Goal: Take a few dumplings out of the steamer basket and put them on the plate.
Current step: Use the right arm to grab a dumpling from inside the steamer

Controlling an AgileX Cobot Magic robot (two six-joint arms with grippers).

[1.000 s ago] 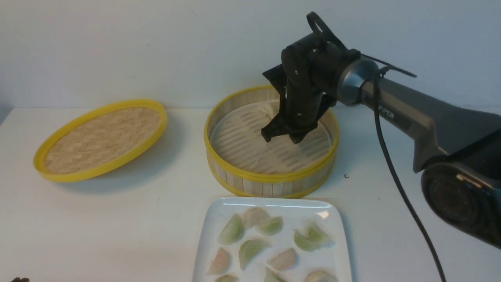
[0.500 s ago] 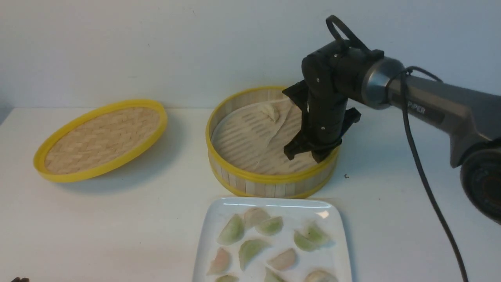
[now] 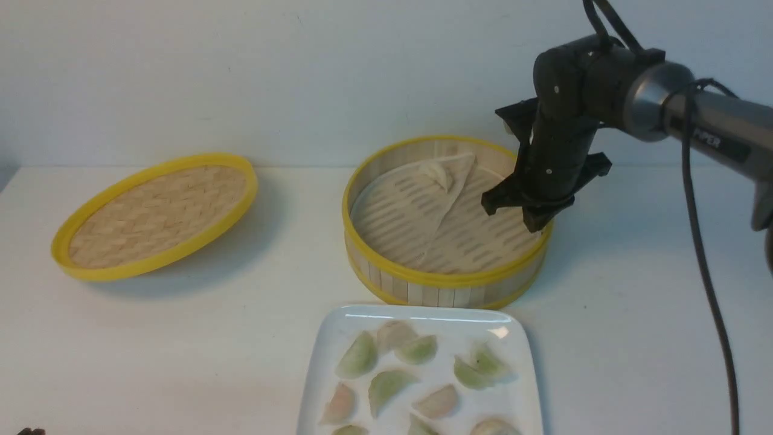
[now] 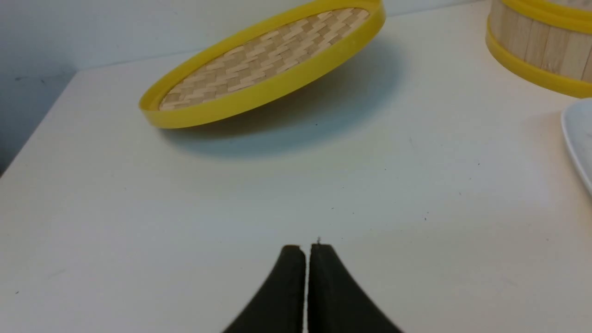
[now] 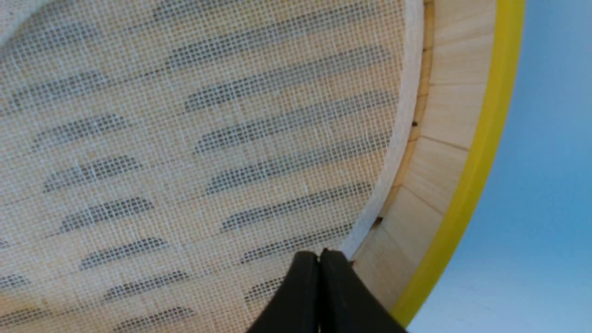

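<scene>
Seems partway through handling the liner cloth, with the right end effector (image 5: 319, 257) pressed together and empty by the right rim of the steamer basket (image 3: 423, 293), and calls next for spreading over the liner near that rim, then gripping and lifting it.

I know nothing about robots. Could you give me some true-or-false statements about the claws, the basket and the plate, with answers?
1. The right claw is shut, with no dumpling in it. True.
2. The steamer basket is brimming with dumplings. False: only one pale dumpling shows, at the far side on the folded liner.
3. The plate holds several dumplings. True.
4. The woven lid covers the basket. False: it sits tilted on the table, apart from the basket, on the robot's left.
5. The left claw is wide open. False: its tips are pressed together.
</scene>
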